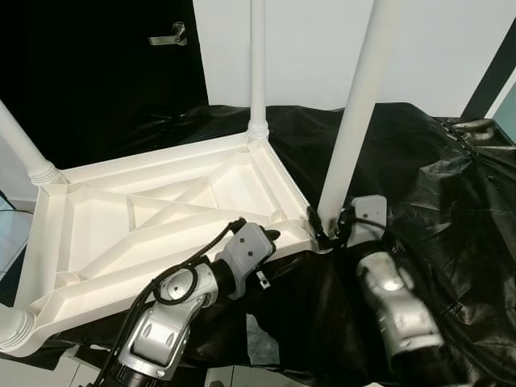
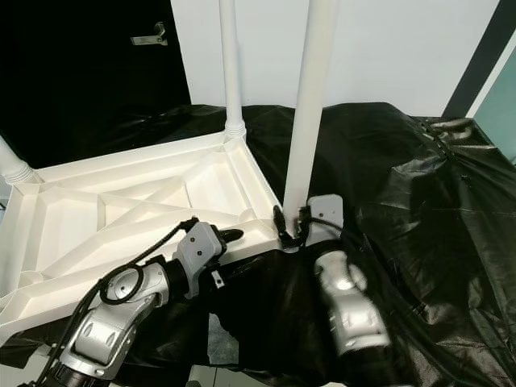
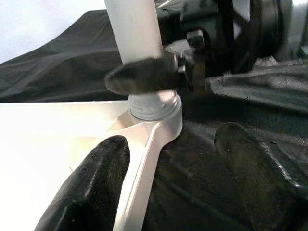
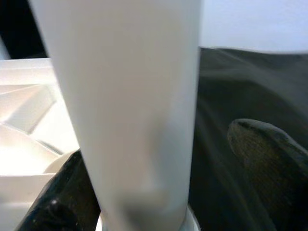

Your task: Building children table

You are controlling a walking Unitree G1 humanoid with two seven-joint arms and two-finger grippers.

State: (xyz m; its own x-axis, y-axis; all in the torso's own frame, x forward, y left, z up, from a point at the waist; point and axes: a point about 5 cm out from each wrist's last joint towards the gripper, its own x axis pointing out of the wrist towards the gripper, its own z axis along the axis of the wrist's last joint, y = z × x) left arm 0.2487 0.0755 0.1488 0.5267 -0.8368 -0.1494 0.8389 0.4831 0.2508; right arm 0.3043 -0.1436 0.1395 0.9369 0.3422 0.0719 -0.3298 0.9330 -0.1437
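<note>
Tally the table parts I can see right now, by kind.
White tabletop, upside down: 1
White legs standing in corner sockets: 4 (far, near right, left, near left)
Total: 5 parts

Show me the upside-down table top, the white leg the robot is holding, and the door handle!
table top (image 1: 161,211), left eye view, ribbed underside.
white leg (image 1: 355,121), left eye view, middle of the shaft.
door handle (image 1: 171,36), left eye view, lever.
</note>
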